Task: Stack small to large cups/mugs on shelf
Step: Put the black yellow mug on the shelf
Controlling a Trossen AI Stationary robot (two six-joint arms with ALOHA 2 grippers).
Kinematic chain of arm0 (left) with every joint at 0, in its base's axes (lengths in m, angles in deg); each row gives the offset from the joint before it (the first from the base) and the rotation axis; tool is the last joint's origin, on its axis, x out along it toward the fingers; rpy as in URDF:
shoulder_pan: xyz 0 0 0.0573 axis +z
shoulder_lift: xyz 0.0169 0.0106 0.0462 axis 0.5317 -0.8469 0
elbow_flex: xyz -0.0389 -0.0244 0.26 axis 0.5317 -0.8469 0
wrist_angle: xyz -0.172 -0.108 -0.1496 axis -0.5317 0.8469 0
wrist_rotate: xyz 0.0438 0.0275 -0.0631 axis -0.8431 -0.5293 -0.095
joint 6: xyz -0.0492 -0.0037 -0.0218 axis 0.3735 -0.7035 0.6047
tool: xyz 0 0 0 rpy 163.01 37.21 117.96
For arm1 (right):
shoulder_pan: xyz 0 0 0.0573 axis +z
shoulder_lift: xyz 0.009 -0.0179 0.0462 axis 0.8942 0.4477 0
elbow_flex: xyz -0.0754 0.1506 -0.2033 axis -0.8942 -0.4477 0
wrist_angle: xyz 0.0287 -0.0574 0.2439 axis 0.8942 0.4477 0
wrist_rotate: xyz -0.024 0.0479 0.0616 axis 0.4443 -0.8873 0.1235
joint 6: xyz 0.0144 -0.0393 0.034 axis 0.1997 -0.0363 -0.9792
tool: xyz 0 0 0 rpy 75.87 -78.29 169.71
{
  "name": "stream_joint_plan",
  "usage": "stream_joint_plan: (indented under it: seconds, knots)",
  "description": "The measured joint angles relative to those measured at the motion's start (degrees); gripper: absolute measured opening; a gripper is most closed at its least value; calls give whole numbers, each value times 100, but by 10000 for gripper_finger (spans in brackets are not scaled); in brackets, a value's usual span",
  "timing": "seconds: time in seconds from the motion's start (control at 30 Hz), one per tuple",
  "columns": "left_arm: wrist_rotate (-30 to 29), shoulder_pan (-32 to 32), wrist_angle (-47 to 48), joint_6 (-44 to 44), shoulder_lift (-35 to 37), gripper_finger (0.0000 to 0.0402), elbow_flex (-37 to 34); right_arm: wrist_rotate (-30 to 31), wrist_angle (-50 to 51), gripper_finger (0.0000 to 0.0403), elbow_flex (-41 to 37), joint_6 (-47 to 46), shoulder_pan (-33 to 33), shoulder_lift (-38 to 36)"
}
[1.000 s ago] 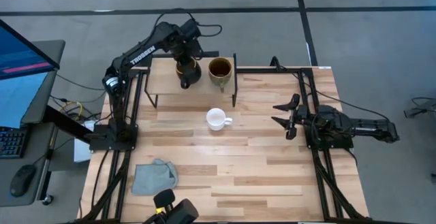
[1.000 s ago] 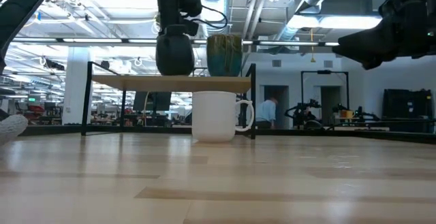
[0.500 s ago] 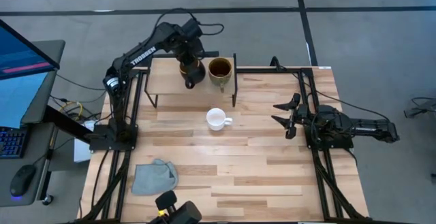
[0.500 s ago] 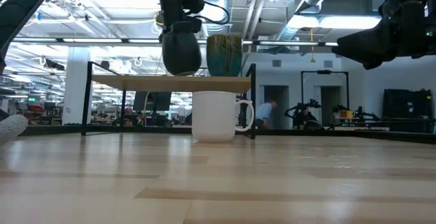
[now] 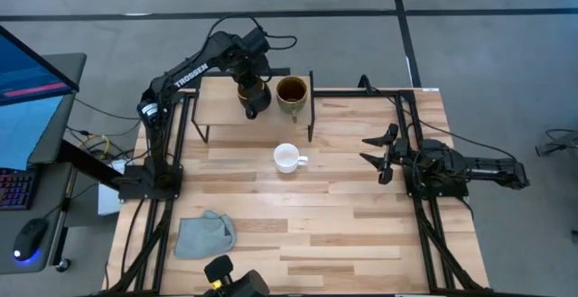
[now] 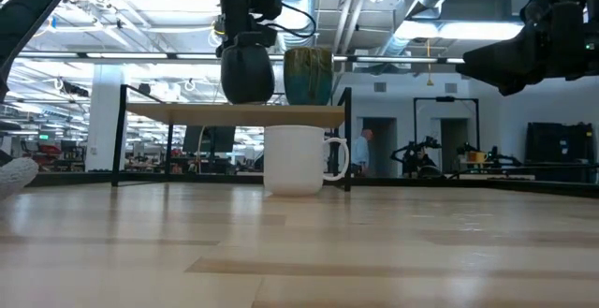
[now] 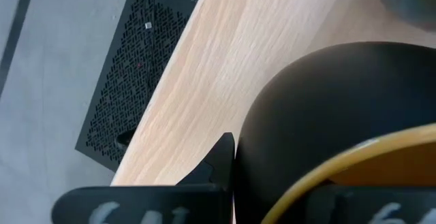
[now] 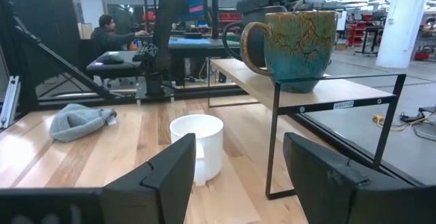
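On shelf (image 5: 226,107): left end effector (image 5: 252,94) clamps dark mug (image 6: 247,74) beside olive mug (image 5: 291,92)
Counter (image 5: 316,225): white mug (image 5: 287,158)
Right end effector (image 5: 377,153): wide, idle

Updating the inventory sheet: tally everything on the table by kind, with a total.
Mugs: 3 - dark mug held in the left claw over the shelf, olive-tan mug on the shelf, white mug on the tabletop.
Shelf: 1
Grey-blue cloth: 1
Total: 5

A grey-blue cloth (image 5: 204,234) lies crumpled on the wooden tabletop (image 5: 343,225).
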Motion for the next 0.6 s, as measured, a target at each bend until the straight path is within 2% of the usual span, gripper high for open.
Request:
stream_joint_plan:
  seconds: [0.6]
  knots:
    - [78,0,53,191,0,12,2,-2,2,244,0,0,0,0]
